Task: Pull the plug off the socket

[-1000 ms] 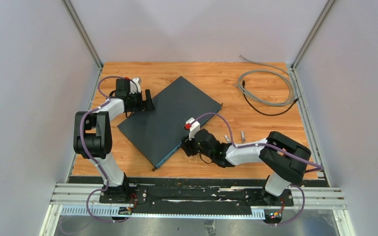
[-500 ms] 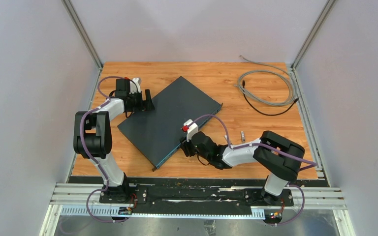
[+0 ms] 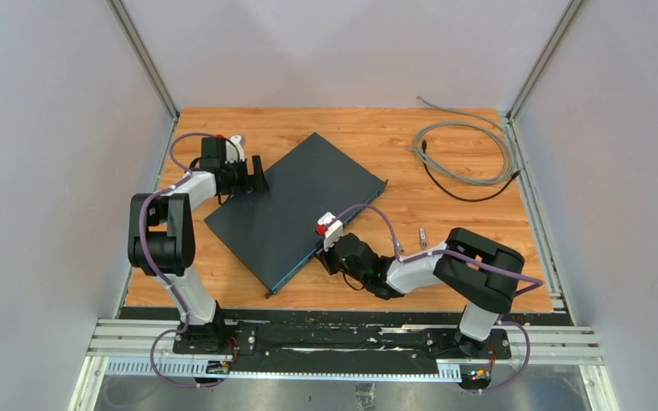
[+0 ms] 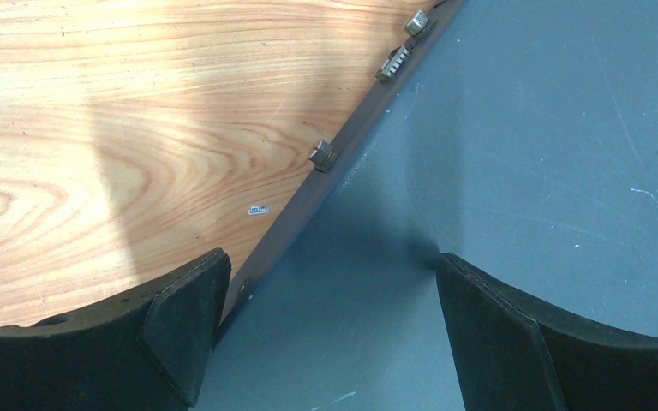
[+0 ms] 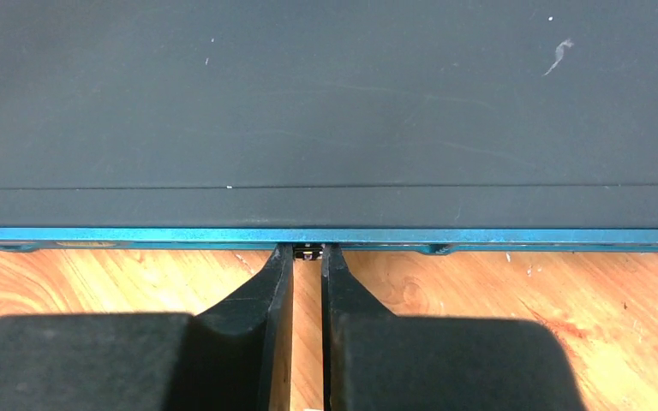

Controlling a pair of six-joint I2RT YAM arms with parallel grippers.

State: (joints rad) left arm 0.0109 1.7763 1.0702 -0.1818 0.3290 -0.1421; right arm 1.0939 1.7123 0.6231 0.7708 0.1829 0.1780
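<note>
Robot arms: two, the left arm (image 3: 167, 231) and the right arm (image 3: 445, 265).
Grippers: two, the left gripper (image 4: 326, 291) and the right gripper (image 5: 308, 257).
Flat dark boxes: one box (image 3: 296, 205).
Plugs at the box's blue edge: one plug (image 5: 308, 253).
Thumbscrews (image 4: 321, 155) along the box's other edge: three.
Loose cables: two, one grey cable (image 3: 463, 126) and one black cable (image 3: 454, 190).
Small pale connectors (image 3: 422, 234) lying loose: two.
Wooden tables: one table (image 3: 223, 282).
</note>
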